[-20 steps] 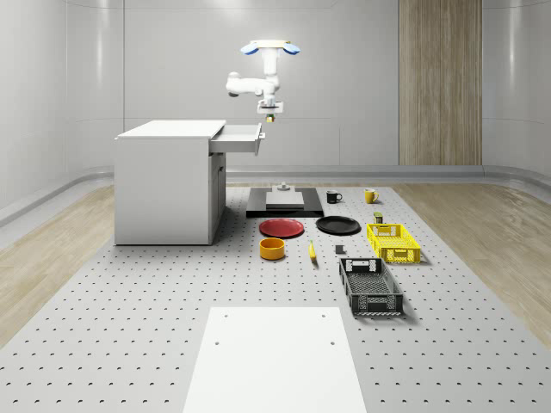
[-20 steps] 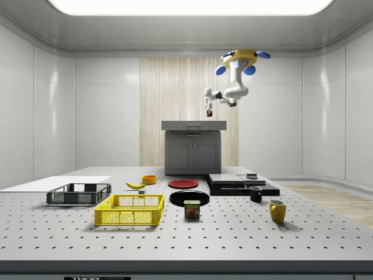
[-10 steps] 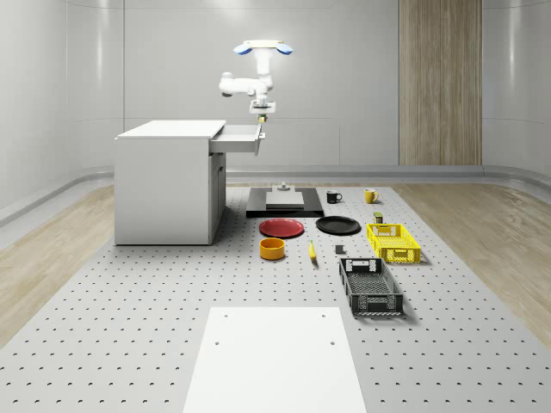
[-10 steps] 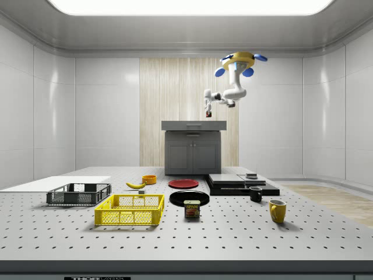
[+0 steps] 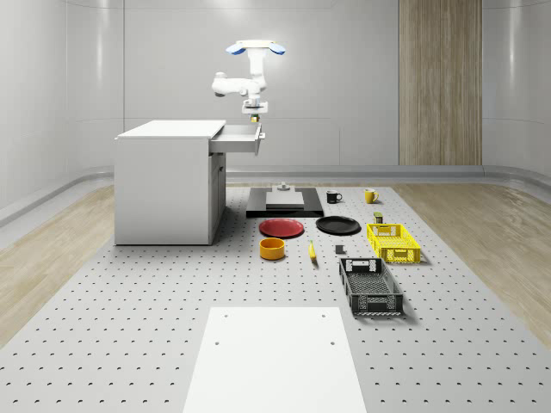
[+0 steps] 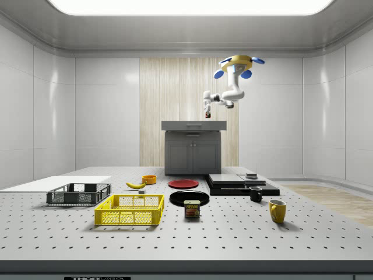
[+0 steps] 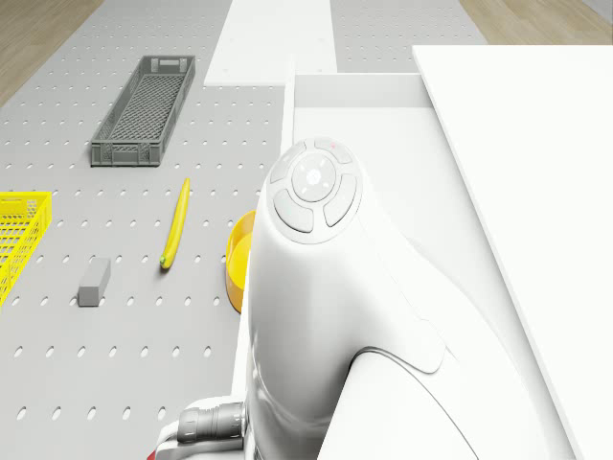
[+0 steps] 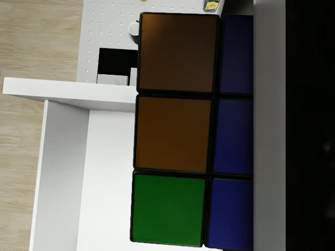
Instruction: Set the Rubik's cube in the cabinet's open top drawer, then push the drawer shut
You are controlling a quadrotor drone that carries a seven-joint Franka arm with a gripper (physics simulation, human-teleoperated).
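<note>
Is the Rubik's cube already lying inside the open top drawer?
No: in the wrist view the Rubik's cube sits close against the camera, held in the gripper above the open top drawer, whose white floor shows beneath it.

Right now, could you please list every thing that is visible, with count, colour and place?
cabinet: one, white, at the whole-scene view's left; top drawer open.
Rubik's cube: one, orange, green and blue tiles, in the gripper above the drawer.
black slab: one, behind the plates.
plates: red, black, on the table.
bowl: one, orange-yellow, before the red plate.
banana: one, yellow, beside the bowl.
crates: yellow, dark grey.
mugs: black, yellow.
can: one.
white sheet: one, front.
drone: hovering above the drawer.
gripper: holding the cube.
</note>
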